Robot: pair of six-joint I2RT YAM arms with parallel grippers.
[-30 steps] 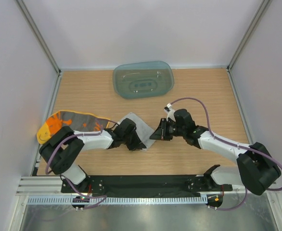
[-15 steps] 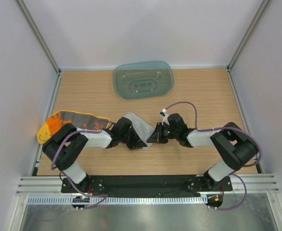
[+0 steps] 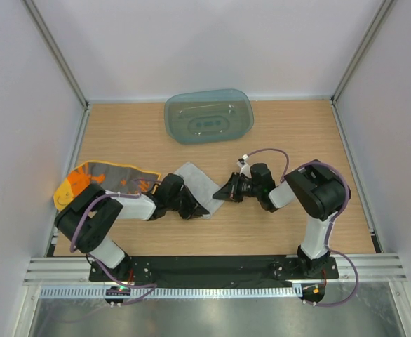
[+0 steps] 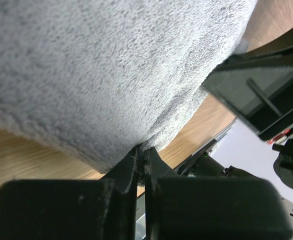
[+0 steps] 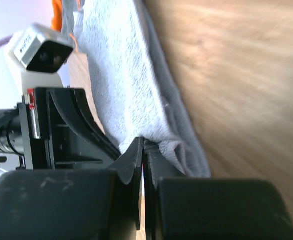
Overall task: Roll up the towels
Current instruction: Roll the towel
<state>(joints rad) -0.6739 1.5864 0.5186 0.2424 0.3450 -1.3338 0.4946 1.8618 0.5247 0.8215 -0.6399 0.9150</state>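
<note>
Mid desk (image 3: 121,133): grey towel (image 3: 200,179)
Left claw (image 4: 141,152): closed, pinching its edge
Right claw (image 5: 142,145): closed, pinching its edge

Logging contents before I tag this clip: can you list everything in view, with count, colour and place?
grey towel: one, plain grey, centre of the table, between the two claws
patterned towel: one, mostly grey with orange print and yellow-orange border, left side of the table
teal tray: one, translucent teal, far centre of the table, apart from both towels
table: one, light wood, enclosed by white walls
arms: two, white and black, left arm and right arm both reaching in to the grey towel
left claw: one, black, shut on the grey towel's edge
right claw: one, black, shut on the grey towel's opposite edge
</note>
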